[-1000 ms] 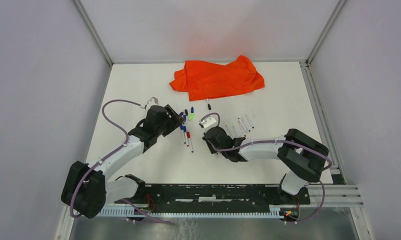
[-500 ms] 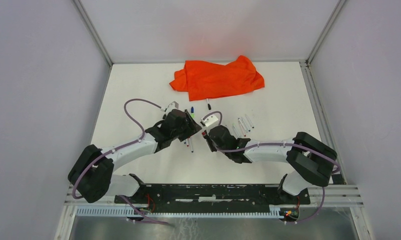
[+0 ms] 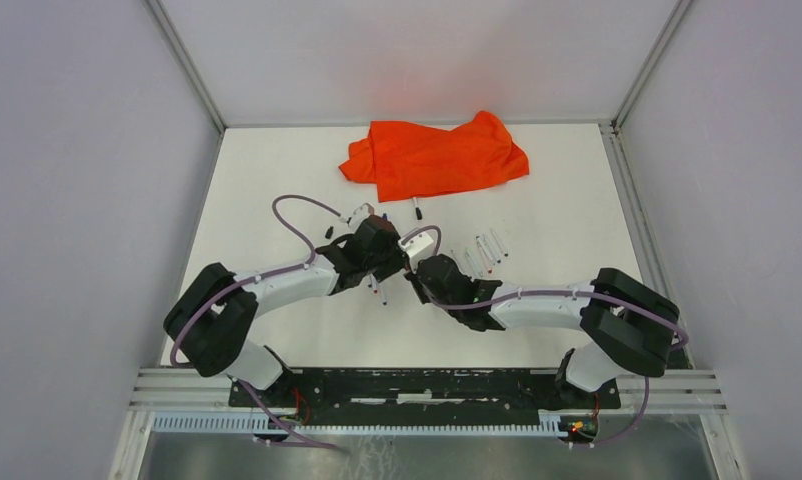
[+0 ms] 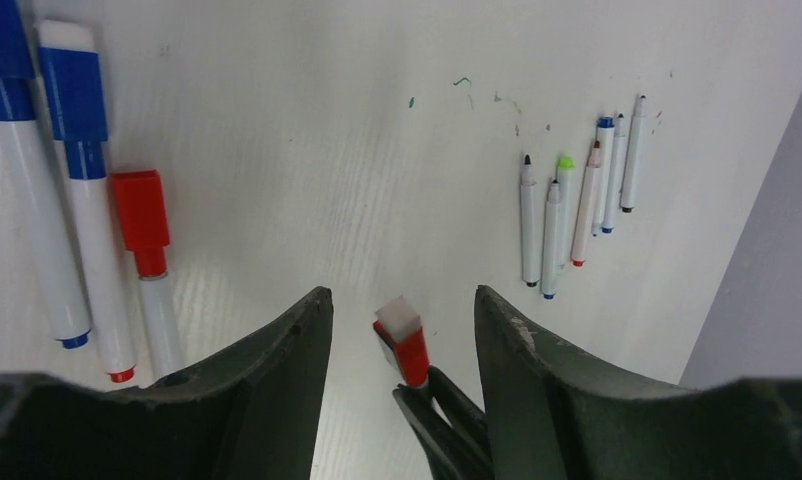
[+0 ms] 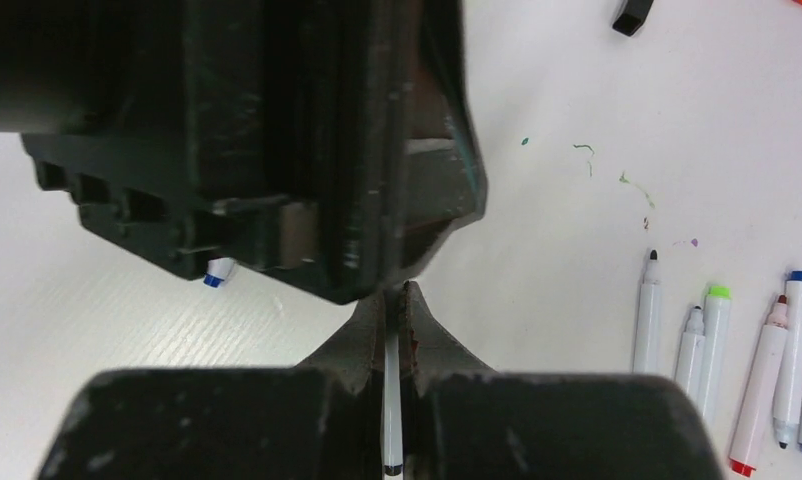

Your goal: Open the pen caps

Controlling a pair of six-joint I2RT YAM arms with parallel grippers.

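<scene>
1. Left wrist view: the left hand [image 4: 402, 296] is open. The small red plastic pen cap [image 4: 407, 350], which has a white end, sits just beyond the tips of its two fingers and touches neither one.
2. The cap is straight ahead of the left hand. Its long side runs almost the same way as the fingers and leans a little to the left. The white end points toward the fingertips.
3. In the right wrist view, the right hand [image 5: 393, 300] is clenched tight on the thin white pen barrel [image 5: 392, 400]. The black body of the left hand is just in front of it.
4. In the top view the two hands meet face to face near the middle of the white desk [image 3: 277, 200]. The left hand is the one at the cap. I think it must squeeze the cap's sides and pull along the pen while the right hand holds on.
5. Blue and red capped pens [image 4: 72, 100] lie on the desk to one side. A row of open pens [image 4: 577, 210] lies on the other side.
6. No box, cup or tray shows in any view.
</scene>
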